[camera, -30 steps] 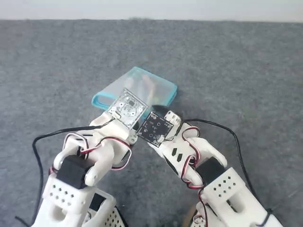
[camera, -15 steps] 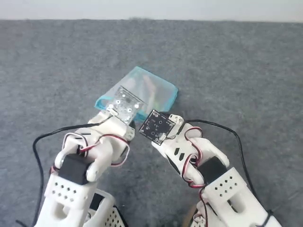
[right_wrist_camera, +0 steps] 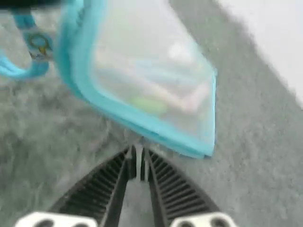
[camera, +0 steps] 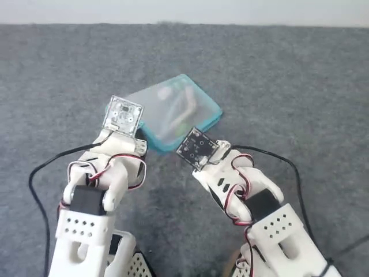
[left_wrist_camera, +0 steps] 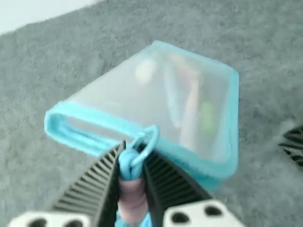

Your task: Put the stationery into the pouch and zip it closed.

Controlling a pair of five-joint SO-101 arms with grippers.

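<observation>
Now, stationery [camera: 185, 107] inside pouch [camera: 149, 112] (teal-trimmed, translucent)

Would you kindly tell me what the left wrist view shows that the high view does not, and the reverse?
Left wrist view: the left gripper shut on the zipper pull, its ring just ahead of the jaws. High view: the left arm and right arm in white, and a pale strip at the table's far edge. Both: the blue-edged pouch with stationery inside, and the grey carpet.

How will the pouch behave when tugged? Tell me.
Probably floppy: the pouch looks like thin translucent film with blue edging. Likely light, holding a few stationery items. It may slide on the carpet, as the left gripper pinches only its zip pull.
</observation>
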